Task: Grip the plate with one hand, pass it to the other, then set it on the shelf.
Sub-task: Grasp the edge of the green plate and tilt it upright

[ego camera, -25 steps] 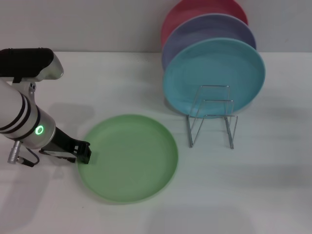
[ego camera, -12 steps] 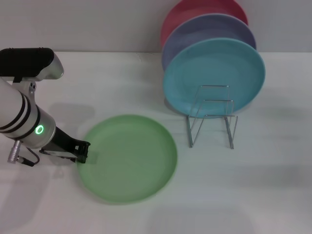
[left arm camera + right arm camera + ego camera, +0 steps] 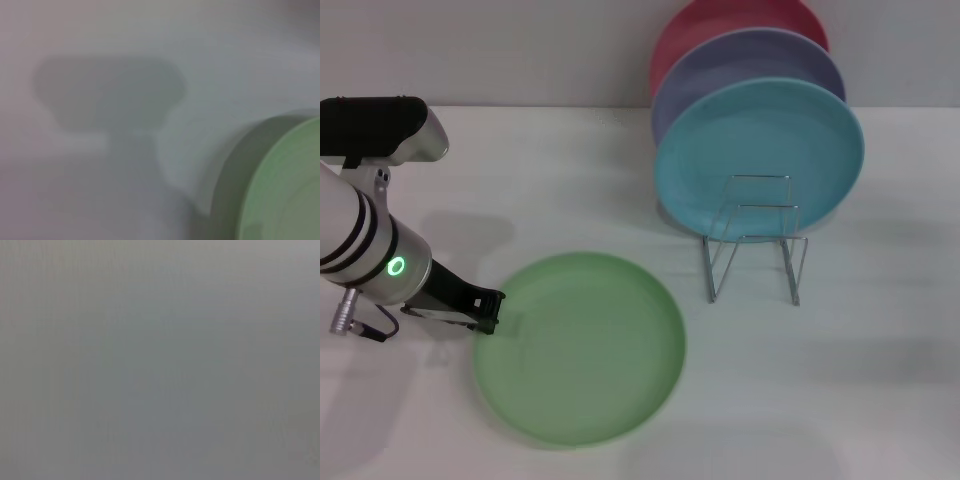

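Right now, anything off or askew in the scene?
Nothing damaged or spilled. The green plate lies on the table with the left gripper at its left rim. Three plates lean upright behind the wire shelf, whose front slots hold nothing. The right gripper is out of view.

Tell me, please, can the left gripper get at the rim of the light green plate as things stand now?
Yes. The left gripper is already at the light green plate's left rim, and nothing lies between them on the white table. Its fingers have closed on the rim.
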{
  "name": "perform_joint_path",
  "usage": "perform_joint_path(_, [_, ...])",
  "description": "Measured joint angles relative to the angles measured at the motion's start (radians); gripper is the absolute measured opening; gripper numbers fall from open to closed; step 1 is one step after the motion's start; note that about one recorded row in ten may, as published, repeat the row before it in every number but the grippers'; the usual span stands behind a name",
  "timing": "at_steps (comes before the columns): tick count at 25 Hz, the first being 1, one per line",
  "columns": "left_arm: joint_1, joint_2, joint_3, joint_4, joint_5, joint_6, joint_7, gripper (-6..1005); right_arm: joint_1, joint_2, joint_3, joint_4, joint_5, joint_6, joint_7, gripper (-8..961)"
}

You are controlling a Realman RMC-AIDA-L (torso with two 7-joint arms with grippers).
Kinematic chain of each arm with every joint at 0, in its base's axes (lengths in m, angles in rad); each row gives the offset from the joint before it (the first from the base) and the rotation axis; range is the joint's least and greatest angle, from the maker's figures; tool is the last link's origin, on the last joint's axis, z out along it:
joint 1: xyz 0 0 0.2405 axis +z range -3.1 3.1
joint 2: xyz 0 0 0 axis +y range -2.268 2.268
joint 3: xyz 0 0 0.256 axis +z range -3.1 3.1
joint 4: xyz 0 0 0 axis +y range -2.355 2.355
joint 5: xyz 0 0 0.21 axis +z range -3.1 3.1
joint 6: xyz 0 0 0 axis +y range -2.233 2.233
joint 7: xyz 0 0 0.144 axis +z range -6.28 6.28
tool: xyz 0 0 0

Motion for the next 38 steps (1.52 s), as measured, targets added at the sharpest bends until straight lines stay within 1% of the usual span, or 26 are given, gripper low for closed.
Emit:
perform_joint_path(5, [0.015,0.0,-0.051,-0.021,-0.045,-0.019,0.057,44,0.0,0.0,0.0,0.002,0.0,0.0,0.0,755])
perform_joint_path(6, [0.025,0.0,-0.062,-0.038,-0.059,-0.021,0.069,43,-0.001,0.0,0.0,0.002,0.0,0.0,0.0,755])
perform_joint_path(7, [0.05,0.001,-0.071,-0.082,-0.069,-0.017,0.077,41,-0.001,0.003,0.0,0.001,0.0,0.002,0.0,755])
perform_joint_path(11, [0.073,0.001,-0.073,-0.125,-0.069,-0.003,0.079,37,-0.001,0.005,0.0,-0.002,0.0,0.013,-0.005,756])
perform_joint_path(12, [0.114,0.002,-0.073,-0.178,-0.064,0.051,0.081,36,-0.002,0.006,0.0,-0.002,0.0,0.017,-0.008,756])
perform_joint_path(16, [0.141,0.002,-0.077,-0.197,-0.064,0.102,0.095,36,-0.007,0.008,0.0,-0.002,0.0,0.019,-0.008,755])
perform_joint_path(17, [0.165,0.001,-0.089,-0.209,-0.071,0.153,0.115,36,-0.01,0.01,0.0,-0.002,0.0,0.019,-0.008,755])
perform_joint_path(18, [0.165,0.001,-0.089,-0.209,-0.071,0.153,0.115,36,-0.01,0.01,0.0,-0.002,0.0,0.019,-0.008,755])
perform_joint_path(21, [0.2,-0.001,-0.093,-0.231,-0.093,0.233,0.141,36,-0.012,0.012,0.0,-0.003,0.0,0.029,-0.012,755])
perform_joint_path(22, [0.228,-0.001,-0.09,-0.24,-0.12,0.306,0.17,36,-0.012,0.013,-0.003,-0.004,0.0,0.039,-0.024,755])
perform_joint_path(23, [0.228,-0.001,-0.09,-0.24,-0.12,0.306,0.17,36,-0.012,0.013,-0.003,-0.004,0.0,0.039,-0.024,755])
perform_joint_path(24, [0.239,-0.002,-0.089,-0.242,-0.132,0.335,0.183,36,-0.011,0.015,-0.006,-0.002,0.0,0.046,-0.051,755])
perform_joint_path(26, [0.275,-0.003,-0.081,-0.245,-0.173,0.434,0.221,37,-0.01,0.016,-0.007,0.0,-0.001,0.046,-0.066,756])
perform_joint_path(27, [0.315,-0.004,-0.059,-0.246,-0.215,0.546,0.254,37,-0.009,0.017,-0.009,0.005,-0.005,0.047,-0.084,756])
perform_joint_path(28, [0.315,-0.004,-0.059,-0.246,-0.215,0.546,0.254,37,-0.009,0.017,-0.009,0.005,-0.005,0.047,-0.084,756])
perform_joint_path(29, [0.355,-0.003,-0.028,-0.241,-0.264,0.665,0.294,37,-0.009,0.017,-0.009,0.006,-0.005,0.047,-0.088,756])
perform_joint_path(30, [0.355,-0.003,-0.028,-0.241,-0.264,0.665,0.294,37,-0.009,0.017,-0.008,0.006,-0.005,0.048,-0.09,756])
perform_joint_path(31, [0.376,-0.003,-0.011,-0.236,-0.293,0.728,0.32,37,-0.009,0.017,-0.007,0.007,-0.005,0.05,-0.09,756])
perform_joint_path(32, [0.408,-0.003,0.017,-0.222,-0.351,0.848,0.374,37,-0.009,0.017,-0.004,0.008,-0.004,0.056,-0.09,756])
perform_joint_path(33, [0.408,-0.003,0.017,-0.222,-0.351,0.848,0.374,37,-0.009,0.017,-0.004,0.008,-0.004,0.056,-0.09,756])
perform_joint_path(37, [0.472,-0.001,0.096,-0.193,-0.476,1.065,0.514,37,-0.007,0.018,-0.005,0.011,-0.003,0.082,-0.09,755])
perform_joint_path(38, [0.472,-0.001,0.096,-0.193,-0.476,1.065,0.514,37,-0.007,0.018,-0.005,0.011,-0.003,0.082,-0.09,755])
